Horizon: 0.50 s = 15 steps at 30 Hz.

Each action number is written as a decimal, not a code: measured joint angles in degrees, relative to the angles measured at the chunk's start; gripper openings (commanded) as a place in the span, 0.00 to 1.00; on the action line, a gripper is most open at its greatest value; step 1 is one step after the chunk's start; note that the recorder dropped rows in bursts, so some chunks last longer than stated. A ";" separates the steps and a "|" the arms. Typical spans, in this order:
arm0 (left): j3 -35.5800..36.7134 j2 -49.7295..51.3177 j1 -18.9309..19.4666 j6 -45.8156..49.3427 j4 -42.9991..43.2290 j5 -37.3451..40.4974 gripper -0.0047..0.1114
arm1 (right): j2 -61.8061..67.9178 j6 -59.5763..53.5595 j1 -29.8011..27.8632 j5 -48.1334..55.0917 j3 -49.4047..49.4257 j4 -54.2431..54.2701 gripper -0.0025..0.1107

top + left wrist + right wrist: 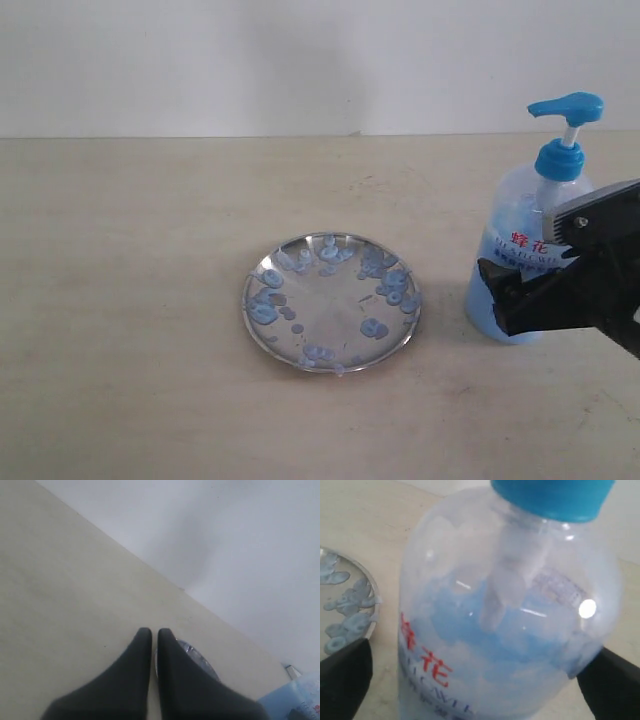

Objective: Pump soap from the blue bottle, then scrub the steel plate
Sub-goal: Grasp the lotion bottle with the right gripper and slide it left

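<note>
The steel plate (330, 330) lies mid-table, speckled with pale blue soap (265, 312) blobs. To its right stands the blue bottle (520, 215), upright, its blue pump head (568, 105) raised on the white stem. My right gripper (532, 262) is open around the middle of the bottle's body. In the right wrist view the bottle (505, 620) fills the space between the two black fingers (342, 680), with a gap showing on the plate's side. My left gripper (154, 632) is shut with nothing in it, above the table, and the plate (197, 657) peeks out behind it.
The tabletop (130, 300) is pale beige and runs back to a white wall (300, 60). A corner of the bottle (295, 700) shows in the left wrist view. Soap blobs (350, 600) sit just inside the plate's rim (367, 577) beside the bottle.
</note>
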 measured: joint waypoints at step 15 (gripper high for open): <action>0.00 0.00 0.00 0.00 0.00 0.09 0.08 | 16.06 1.83 0.09 -8.84 -6.55 0.10 0.94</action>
